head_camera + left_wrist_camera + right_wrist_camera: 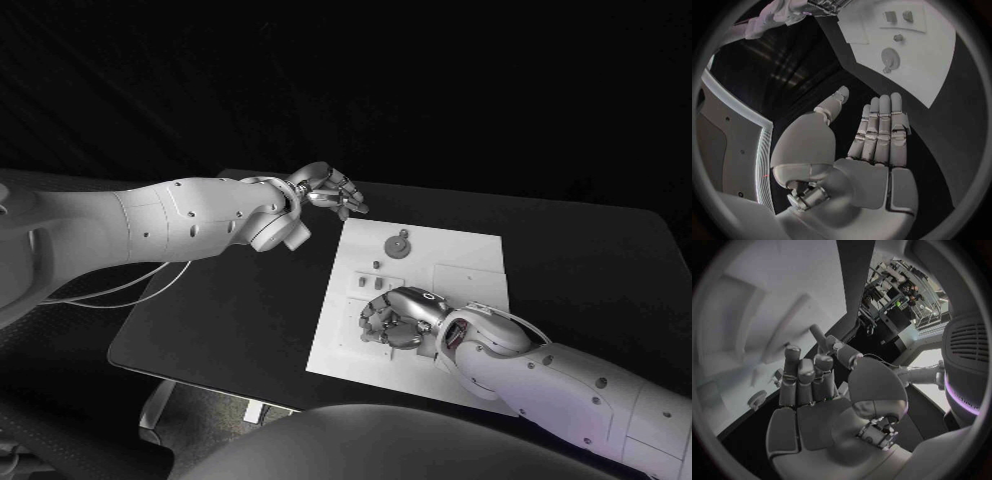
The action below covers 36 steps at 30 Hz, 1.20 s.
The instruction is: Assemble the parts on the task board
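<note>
One black table takes up the middle of the head view, tilted, dark all over. One white task board lies on it just right of centre, a rectangular plate running from upper centre down to lower centre.

Two white arms. Left arm enters from the left edge at mid height; right arm enters from the lower right corner.

Left hand sits above centre, off the board, just past its upper left corner, over black table. In the left wrist view the left hand is flat and open, fingers straight and side by side, thumb apart, nothing in it.

Right hand is over the lower middle of the board, palm down, fingers curled toward the plate. In the right wrist view its fingers are part bent and close together above the white surface; cannot tell whether anything is pinched under them.

Parts, all grey here: one round disc part with a short stem in the board's upper area, well apart from both hands. About three small block parts cluster mid-board, just above the right hand; exact count is unclear. Left wrist view shows the same disc and two small blocks on the plate.
</note>
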{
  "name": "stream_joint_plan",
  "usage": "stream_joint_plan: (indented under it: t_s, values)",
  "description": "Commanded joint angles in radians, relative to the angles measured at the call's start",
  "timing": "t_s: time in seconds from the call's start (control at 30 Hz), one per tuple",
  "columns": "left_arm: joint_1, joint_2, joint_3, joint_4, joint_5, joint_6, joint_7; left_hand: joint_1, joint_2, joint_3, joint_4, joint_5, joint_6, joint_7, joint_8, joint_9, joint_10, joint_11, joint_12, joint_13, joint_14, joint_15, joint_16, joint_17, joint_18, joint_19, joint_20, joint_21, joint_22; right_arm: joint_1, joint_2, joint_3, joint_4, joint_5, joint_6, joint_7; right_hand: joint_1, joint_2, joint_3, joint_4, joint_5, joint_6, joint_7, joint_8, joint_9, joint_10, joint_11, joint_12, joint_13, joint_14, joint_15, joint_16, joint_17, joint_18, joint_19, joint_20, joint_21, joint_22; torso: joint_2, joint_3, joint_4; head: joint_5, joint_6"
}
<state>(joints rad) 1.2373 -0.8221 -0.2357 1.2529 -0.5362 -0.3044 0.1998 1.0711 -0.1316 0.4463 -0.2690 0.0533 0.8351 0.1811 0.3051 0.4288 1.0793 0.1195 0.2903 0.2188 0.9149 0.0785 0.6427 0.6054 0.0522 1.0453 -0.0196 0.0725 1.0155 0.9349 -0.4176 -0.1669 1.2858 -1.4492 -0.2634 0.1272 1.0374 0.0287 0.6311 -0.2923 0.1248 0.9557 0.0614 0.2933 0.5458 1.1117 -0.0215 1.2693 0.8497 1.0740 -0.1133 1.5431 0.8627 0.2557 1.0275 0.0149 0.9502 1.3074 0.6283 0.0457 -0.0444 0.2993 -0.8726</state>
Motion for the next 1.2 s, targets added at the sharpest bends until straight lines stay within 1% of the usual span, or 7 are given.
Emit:
stream_joint_plan:
  t_s: [0.03,0.23,0.5,0.77,0.97,1.2]
  values:
    - [0.001,0.001,0.001,0.001,-0.001,0.004,0.009,0.007,0.000,0.004,0.001,0.000,0.004,0.001,0.005,-0.001,0.005,-0.002,-0.005,0.001,0.008,0.002,-0.005,0.002,0.012,-0.006,0.001,-0.002,-0.001,-0.002,-0.002,-0.001,-0.001,-0.004,-0.029,0.013,-0.001,0.007,0.006,-0.001,0.003,0.079,0.028,0.015,0.023,-0.003,0.000,-0.004,0.001,-0.002,-0.007,0.005,0.001,0.006,-0.002,-0.002,0.006,0.014,0.000,-0.0001,-0.0005,-0.001,0.000]
    - [0.001,0.002,0.001,0.001,-0.001,0.004,0.009,0.007,0.000,0.003,0.001,0.000,0.004,0.001,0.005,-0.001,0.006,-0.001,-0.005,0.001,0.008,0.002,-0.006,0.003,0.012,-0.006,0.001,-0.002,-0.001,-0.003,-0.001,-0.001,0.001,-0.001,-0.041,0.018,-0.001,0.007,0.006,-0.001,0.003,0.079,0.028,0.015,0.023,-0.003,0.000,-0.004,0.001,-0.002,-0.007,0.005,0.001,0.006,-0.002,-0.002,0.006,0.014,0.000,0.0001,0.0003,0.000,0.000]
    - [0.001,0.001,0.001,0.001,-0.001,0.005,0.009,0.007,0.000,0.003,0.001,0.000,0.004,0.001,0.005,-0.001,0.006,-0.001,-0.006,0.002,0.008,0.002,-0.006,0.004,0.012,-0.006,0.001,-0.002,-0.001,-0.003,0.003,-0.001,-0.001,-0.001,-0.036,0.017,0.000,0.006,0.006,-0.001,0.003,0.080,0.028,0.016,0.023,-0.002,0.000,-0.004,0.001,-0.002,-0.007,0.005,0.001,0.006,-0.002,-0.002,0.007,0.015,0.000,-0.0006,-0.0002,0.000,0.000]
    - [0.001,0.001,0.001,0.001,-0.001,0.005,0.009,0.007,0.000,0.003,0.002,0.000,0.004,0.001,0.005,-0.001,0.006,-0.001,-0.006,0.002,0.008,0.002,-0.007,0.004,0.012,-0.006,0.001,-0.002,-0.001,-0.003,0.008,-0.001,-0.004,-0.001,-0.022,0.014,0.000,0.006,0.006,-0.001,0.003,0.080,0.028,0.015,0.023,-0.002,0.000,-0.004,0.001,-0.001,-0.008,0.005,0.001,0.006,-0.002,-0.002,0.007,0.015,0.000,-0.0004,0.0004,0.000,0.000]
    - [0.001,0.001,0.001,0.002,-0.001,0.006,0.009,0.007,0.000,0.003,0.002,0.000,0.004,0.001,0.005,-0.001,0.006,-0.001,-0.006,0.002,0.008,0.002,-0.008,0.005,0.012,-0.006,0.001,-0.002,-0.001,-0.003,0.009,-0.001,-0.004,-0.001,-0.009,0.013,0.000,0.006,0.006,-0.001,0.003,0.080,0.028,0.015,0.023,-0.002,0.000,-0.004,0.002,-0.001,-0.008,0.005,0.001,0.006,-0.002,-0.002,0.007,0.015,0.000,-0.0005,-0.0004,0.000,0.000]
    - [0.001,0.001,0.001,0.001,-0.001,0.006,0.009,0.007,0.000,0.003,0.002,0.000,0.003,0.001,0.005,-0.001,0.006,-0.001,-0.007,0.002,0.008,0.002,-0.008,0.006,0.012,-0.006,0.001,-0.002,-0.001,-0.004,0.010,-0.001,-0.006,-0.002,-0.002,0.012,0.000,0.006,0.007,-0.001,0.003,0.080,0.028,0.015,0.023,-0.002,0.000,-0.004,0.002,-0.002,-0.008,0.005,0.001,0.006,-0.002,-0.002,0.007,0.014,0.000,-0.0001,-0.0002,0.002,0.000]
